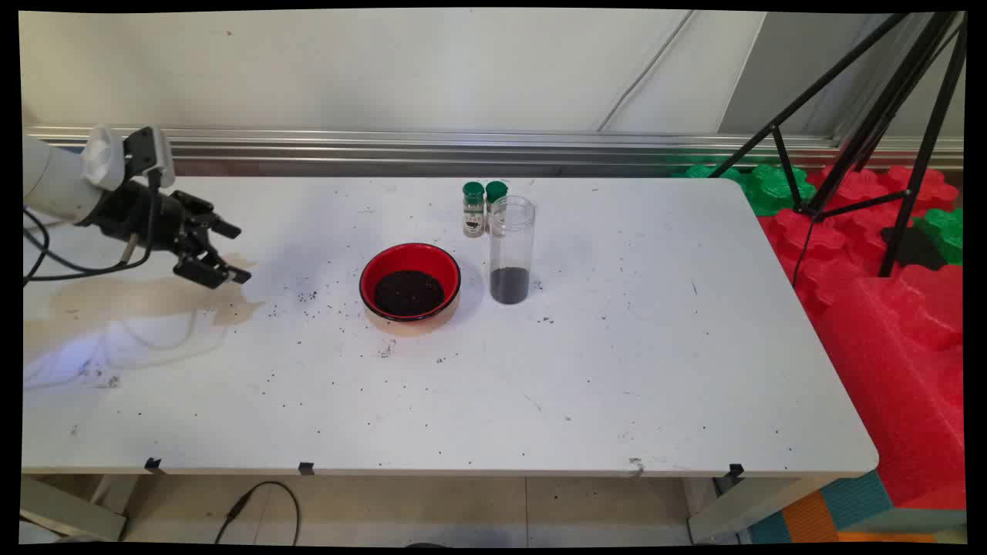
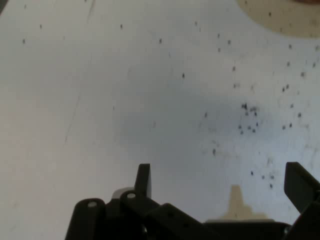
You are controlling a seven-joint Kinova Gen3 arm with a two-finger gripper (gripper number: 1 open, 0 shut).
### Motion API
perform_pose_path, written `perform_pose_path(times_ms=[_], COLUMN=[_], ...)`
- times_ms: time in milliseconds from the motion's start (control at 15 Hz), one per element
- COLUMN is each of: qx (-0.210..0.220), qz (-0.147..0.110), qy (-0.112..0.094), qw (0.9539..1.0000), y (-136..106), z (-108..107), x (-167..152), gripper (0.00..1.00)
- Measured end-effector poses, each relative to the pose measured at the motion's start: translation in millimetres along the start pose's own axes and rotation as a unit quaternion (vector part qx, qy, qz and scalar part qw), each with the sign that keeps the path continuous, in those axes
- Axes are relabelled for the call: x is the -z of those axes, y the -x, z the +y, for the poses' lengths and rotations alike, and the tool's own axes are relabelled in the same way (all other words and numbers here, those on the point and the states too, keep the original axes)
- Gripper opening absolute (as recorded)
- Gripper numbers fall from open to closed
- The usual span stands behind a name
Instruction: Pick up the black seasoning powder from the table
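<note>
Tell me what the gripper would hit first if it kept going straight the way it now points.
Most likely the bare white table. The gripper, open and empty, angles down and rightward; its hand view shows only tabletop with scattered dark specks. The red bowl seems farther along, though depth is unclear.

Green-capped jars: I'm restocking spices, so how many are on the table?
2. One green-capped jar and a second stand side by side at the far edge, behind the clear tube, which partly hides the second.
</note>
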Motion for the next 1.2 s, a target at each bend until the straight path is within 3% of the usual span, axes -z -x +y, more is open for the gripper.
perform_pose_path(times_ms=[467,1200], qx=[-0.019,-0.083], qz=[0.015,0.056], qy=[0.008,0.055], qw=[0.9997,0.9934], y=[-41,-108], z=[0,12], x=[-5,-15], gripper=[1.00,1.00])
